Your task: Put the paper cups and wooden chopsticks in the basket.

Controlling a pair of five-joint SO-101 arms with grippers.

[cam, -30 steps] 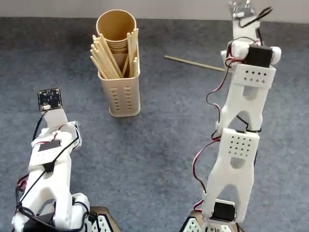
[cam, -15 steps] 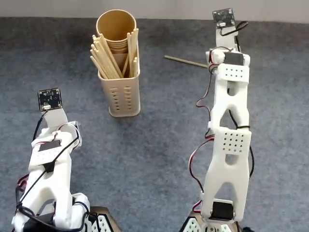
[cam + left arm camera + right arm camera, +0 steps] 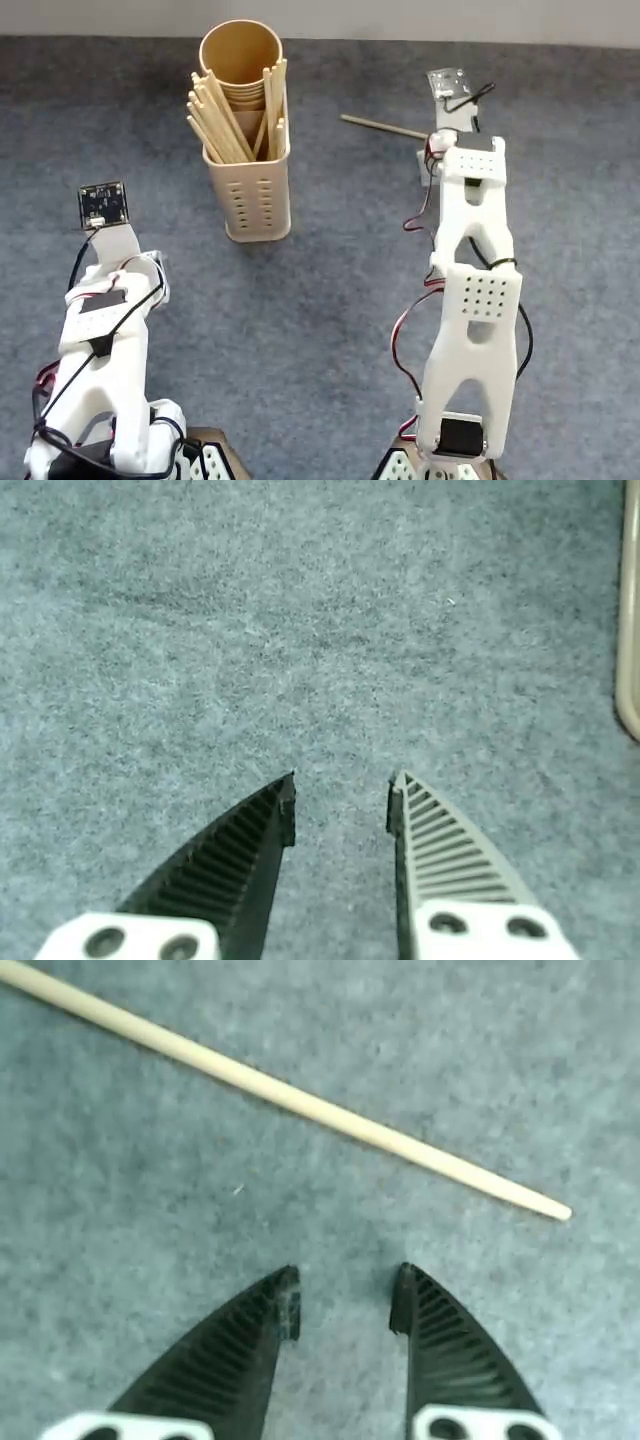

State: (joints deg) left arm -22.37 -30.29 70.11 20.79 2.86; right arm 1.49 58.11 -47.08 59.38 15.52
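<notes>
Jaws of the right gripper (image 3: 345,1285) were narrowly parted and held nothing, just above the grey surface (image 3: 120,1210). One wooden chopstick (image 3: 290,1095) lay flat slightly beyond their tips, untouched. Jaws of the left gripper (image 3: 344,790) were likewise narrowly parted, near the upright basket (image 3: 250,190) holding paper cups (image 3: 240,60).

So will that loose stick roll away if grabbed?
Probably not far: the chopstick looks round, but the fuzzy mat should slow it. It looks thin and stiff, so likely light, and may pivot if pinched near its end.

Carpeted table (image 3: 330,300) carries basket (image 3: 250,195) and 1 chopstick (image 3: 385,126).
</notes>
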